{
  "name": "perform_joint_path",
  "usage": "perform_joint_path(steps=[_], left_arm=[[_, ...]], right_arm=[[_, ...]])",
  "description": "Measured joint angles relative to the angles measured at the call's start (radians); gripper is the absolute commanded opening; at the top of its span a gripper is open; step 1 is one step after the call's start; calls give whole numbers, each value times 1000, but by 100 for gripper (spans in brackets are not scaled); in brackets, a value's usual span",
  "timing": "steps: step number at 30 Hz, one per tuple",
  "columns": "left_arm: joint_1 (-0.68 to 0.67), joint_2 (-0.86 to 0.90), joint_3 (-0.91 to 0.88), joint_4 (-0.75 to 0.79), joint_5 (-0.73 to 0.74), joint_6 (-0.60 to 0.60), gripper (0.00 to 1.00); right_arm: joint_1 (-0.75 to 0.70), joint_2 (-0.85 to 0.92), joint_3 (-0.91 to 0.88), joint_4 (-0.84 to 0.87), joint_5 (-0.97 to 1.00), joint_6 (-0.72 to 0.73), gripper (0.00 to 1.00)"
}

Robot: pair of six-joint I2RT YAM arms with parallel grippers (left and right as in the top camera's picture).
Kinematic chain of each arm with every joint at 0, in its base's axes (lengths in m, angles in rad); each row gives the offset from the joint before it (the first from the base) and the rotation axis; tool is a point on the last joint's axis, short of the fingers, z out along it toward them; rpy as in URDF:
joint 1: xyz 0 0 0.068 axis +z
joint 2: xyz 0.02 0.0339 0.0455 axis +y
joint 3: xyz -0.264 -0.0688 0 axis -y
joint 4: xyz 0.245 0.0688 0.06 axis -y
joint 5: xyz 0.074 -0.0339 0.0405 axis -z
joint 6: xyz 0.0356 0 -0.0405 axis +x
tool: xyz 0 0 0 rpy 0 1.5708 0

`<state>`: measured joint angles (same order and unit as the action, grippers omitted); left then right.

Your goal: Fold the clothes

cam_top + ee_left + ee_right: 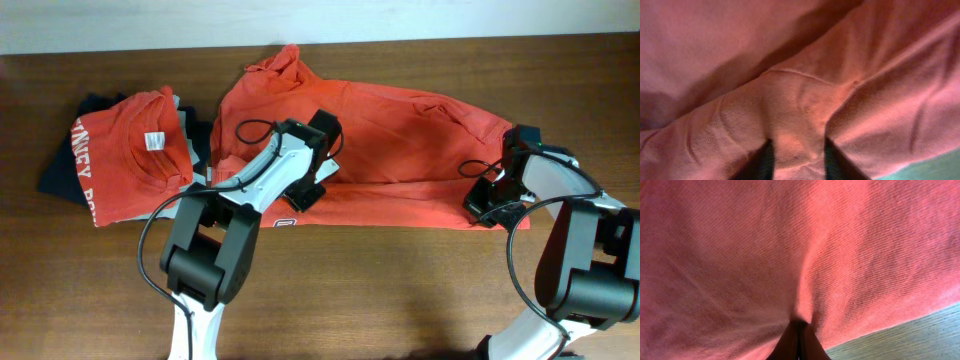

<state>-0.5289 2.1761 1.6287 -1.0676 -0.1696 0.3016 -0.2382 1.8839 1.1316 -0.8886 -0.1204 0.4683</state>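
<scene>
We have the spread T-shirt [400,130], orange-red, lying across the middle of the wooden table [400,290]. Its long axis runs left to right in the overhead frame. One bunched corner rises toward the upper left. A sleeve-like flap sits at the upper right. We cannot tell which end holds the collar.

Both arms work its lower edge. The left gripper [305,192] is at the lower centre-left. In the left wrist view its dark fingers [765,162] straddle a raised ridge of cloth that fills the gap between them, but they are still closing on it. The right gripper [488,207] is near the right end of that edge. In the right wrist view its jaws are pressed together with the fabric puckering into the tips, so it pinches the hem.

We judge this to be the start of a fold of the lower edge. The next move calls for the left gripper alone to shift the cloth a little toward the top of the frame, while the right stays put.

At the left of the frame a folded T-shirt [130,160] with a white neck tag [154,140] lies on a navy garment [65,170].
</scene>
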Motion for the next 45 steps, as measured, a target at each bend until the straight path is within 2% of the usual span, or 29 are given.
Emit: perform_joint_path(steps=[6,12,16,20,21,24,26,27,28,35,39,43,45], left_arm=[[-1,10,14,-39,-76,-2,0],[-1,14,157,-106,-120,-1,0],[-1,14,211,-3,-135,33,0],[1,16,212,79,-134,77,4],[1,18,212,100,-134,89,21],[1,30,213,130,-134,114,57],[1,40,213,130,-134,126,69],[1,45,213,124,-134,124,83],[1,50,213,116,-135,127,87],[2,61,220,-21,-155,64,86],[6,63,220,-24,-125,31,66],[7,97,220,6,-107,18,34],[7,122,220,10,-104,16,25]], right_arm=[[0,0,0,0,0,0,4],[0,0,0,0,0,0,4],[0,0,0,0,0,0,4],[0,0,0,0,0,0,4],[0,0,0,0,0,0,4],[0,0,0,-1,0,-1,4],[0,0,0,-1,0,0,4],[0,0,0,-1,0,0,4],[0,0,0,-1,0,0,4],[0,0,0,-1,0,-1,4],[0,0,0,-1,0,0,4],[0,0,0,-1,0,0,4],[0,0,0,-1,0,0,4]])
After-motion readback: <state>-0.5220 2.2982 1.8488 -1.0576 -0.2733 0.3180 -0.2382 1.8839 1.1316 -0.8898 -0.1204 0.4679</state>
